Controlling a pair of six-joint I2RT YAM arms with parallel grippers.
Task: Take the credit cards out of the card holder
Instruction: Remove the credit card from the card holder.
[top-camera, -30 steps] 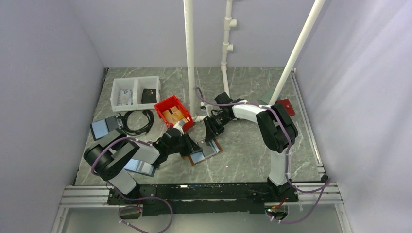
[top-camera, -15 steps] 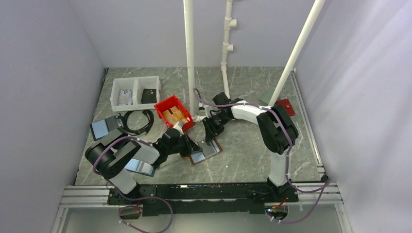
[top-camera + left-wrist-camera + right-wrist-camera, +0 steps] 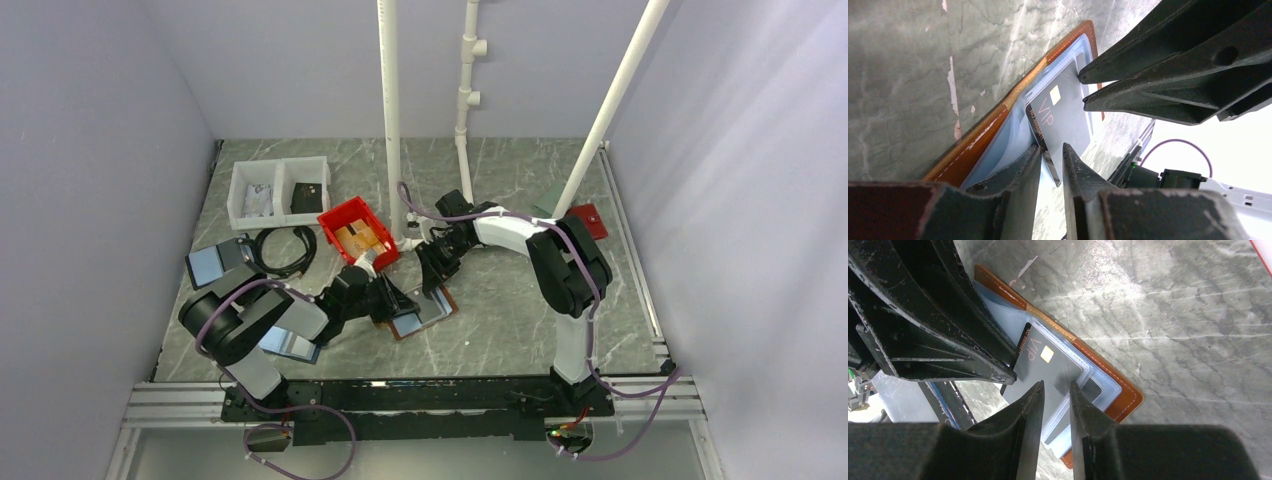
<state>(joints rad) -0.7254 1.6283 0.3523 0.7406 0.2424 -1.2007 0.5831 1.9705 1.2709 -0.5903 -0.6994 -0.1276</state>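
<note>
Card holder (image 3: 422,322): brown, lying open and flat on the table (image 3: 520,320), centre, towards my arms' bases; I have both grippers meeting over it

Grey card (image 3: 1064,112): marked VIP, gold chip, lying on the holder's pale clear sleeves (image 3: 1099,385), one end sticking out towards my left arm

Left gripper (image 3: 1052,150): jaws a narrow gap apart, the card's near edge standing in that gap, which looks wider than the card

Right gripper (image 3: 1056,386): jaws likewise a narrow slit apart, tips set down at the card's far end, nothing clamped between them that I can see

Red bin (image 3: 357,232): just beyond the left gripper, brown item inside

White tray (image 3: 278,188): two compartments, far left

Black cable (image 3: 285,250): coiled, beside the bin

Blue-edged folder (image 3: 213,262): left of the cable
</note>
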